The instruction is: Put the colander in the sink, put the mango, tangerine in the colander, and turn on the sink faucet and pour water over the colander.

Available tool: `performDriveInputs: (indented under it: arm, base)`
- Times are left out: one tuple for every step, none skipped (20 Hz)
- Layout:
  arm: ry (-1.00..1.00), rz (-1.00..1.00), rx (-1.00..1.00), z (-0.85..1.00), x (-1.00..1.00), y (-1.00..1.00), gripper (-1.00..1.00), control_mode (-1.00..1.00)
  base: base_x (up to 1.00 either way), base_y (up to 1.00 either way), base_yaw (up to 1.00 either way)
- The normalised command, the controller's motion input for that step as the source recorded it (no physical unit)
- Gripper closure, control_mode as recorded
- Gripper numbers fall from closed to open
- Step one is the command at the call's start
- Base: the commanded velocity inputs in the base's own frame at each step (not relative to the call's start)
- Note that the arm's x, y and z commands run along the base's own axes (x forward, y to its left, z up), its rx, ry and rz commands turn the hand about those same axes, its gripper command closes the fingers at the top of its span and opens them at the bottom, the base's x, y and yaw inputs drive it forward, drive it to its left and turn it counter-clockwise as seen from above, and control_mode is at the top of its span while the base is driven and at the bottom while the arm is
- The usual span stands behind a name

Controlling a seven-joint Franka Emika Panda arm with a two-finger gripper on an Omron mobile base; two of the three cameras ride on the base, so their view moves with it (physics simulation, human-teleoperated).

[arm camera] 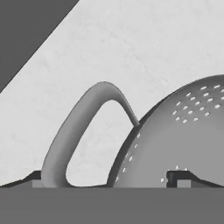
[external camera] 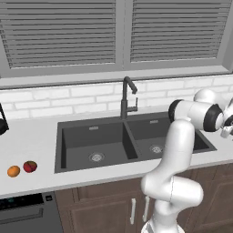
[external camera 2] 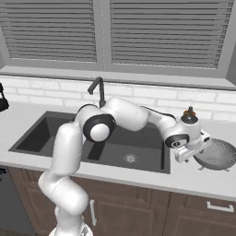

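The silvery perforated colander [external camera 2: 220, 154] sits upright on the counter right of the dark double sink [external camera 2: 37, 133]. My gripper [external camera 2: 201, 148] is low at its left side, open. In the hand view the colander's looped handle [arm camera: 83, 127] and bowl wall [arm camera: 183, 135] are very close, with one fingertip [arm camera: 37, 177] left of the handle and the other [arm camera: 179, 176] against the bowl; my gripper [arm camera: 107, 180] holds nothing. The mango [external camera: 30, 166] and tangerine [external camera: 13, 171] lie side by side on the counter left of the sink [external camera: 91, 136]. The faucet [external camera: 127, 98] stands behind the basins with no water running.
A small soap dispenser [external camera 2: 189, 115] stands on the counter just behind my hand. A dark object [external camera: 2, 123] sits at the far left of the counter. The tiled wall and window run behind the sink. An appliance front [external camera: 27, 214] is below the fruit.
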Motion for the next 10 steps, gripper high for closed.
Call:
performDriveInputs:
  arm:
    - [0.00,0.00,-0.10,-0.03,0.17,0.00,-1.00,-1.00]
    - [0.00,0.00,-0.10,-0.01,0.16,0.00,-1.00,-1.00]
    - [0.00,0.00,-0.09,-0.02,0.07,0.00,-1.00,-1.00]
    - [0.00,-0.01,-0.09,-0.04,0.06,-0.01,-1.00,-1.00]
    - [0.00,-0.01,-0.08,-0.04,0.02,-0.04,-1.00,-1.00]
    - [0.00,-0.01,-0.06,-0.05,0.00,-0.04,-1.00,-1.00]
    - [0.00,-0.01,-0.03,-0.03,0.00,-0.06,-1.00,-1.00]
    - [0.00,0.00,-0.01,-0.01,0.00,-0.04,-1.00,-1.00]
    - [0.00,-0.01,-0.01,-0.02,0.00,-0.03,1.00,-1.00]
    - [0.04,-0.02,0.00,-0.02,0.00,-0.06,1.00,-1.00]
  base:
    - [0.00,0.00,0.00]
    - [0.00,0.00,0.00]
    - [0.00,0.00,0.00]
    - [0.00,0.00,0.00]
    - [0.00,0.00,0.00]
    - [0.00,0.00,0.00]
    - [0.00,0.00,0.00]
    - [0.00,0.00,0.00]
    - [0.00,0.00,0.00]
    - [0.00,0.00,0.00]
